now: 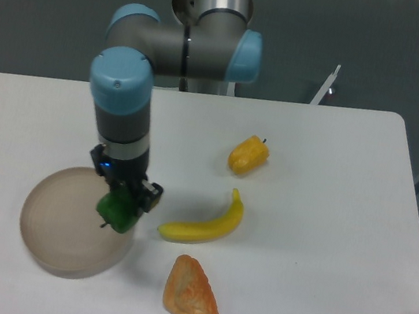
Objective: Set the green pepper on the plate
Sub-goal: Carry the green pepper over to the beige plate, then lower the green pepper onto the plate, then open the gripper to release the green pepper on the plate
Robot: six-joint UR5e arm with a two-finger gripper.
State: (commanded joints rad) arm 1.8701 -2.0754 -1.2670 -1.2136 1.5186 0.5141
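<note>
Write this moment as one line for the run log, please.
phase: placing | gripper: shut on green pepper | position: over plate, right side | released: no

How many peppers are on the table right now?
2. The small glossy green pepper is in the hand over the round beige plate's right edge; the yellow-orange pepper lies above the banana. None seem hidden.

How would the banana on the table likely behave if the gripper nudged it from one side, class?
The banana lies on its curved side on the smooth white table, so it would probably pivot or slide rather than roll away. It looks solid, so likely stiff. Its glossy skin may slip against the fingers.
</note>
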